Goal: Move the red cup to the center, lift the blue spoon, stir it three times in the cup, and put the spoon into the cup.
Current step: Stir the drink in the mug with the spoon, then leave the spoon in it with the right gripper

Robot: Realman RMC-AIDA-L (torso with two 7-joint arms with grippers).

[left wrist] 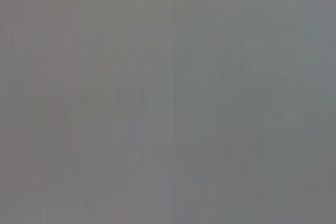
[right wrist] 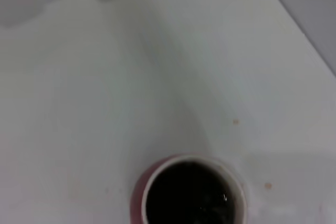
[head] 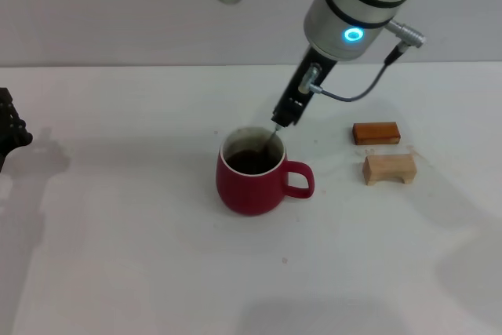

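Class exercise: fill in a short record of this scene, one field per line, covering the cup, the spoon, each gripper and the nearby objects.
red cup: upright on white table, dark liquid inside, handle toward blocks
blue spoon: thin shaft slanting into cup from right gripper
right gripper: above cup's far rim, shut on spoon
left gripper: at table's left edge, idle
blocks: orange-brown block behind light wooden block

A bare lab or test bench rather than a home; a plain white desk [head: 118, 256] fills the frame below a blank pale wall along the top; at right of centre lie only two small wooden blocks [head: 388, 169], laid out like test props.
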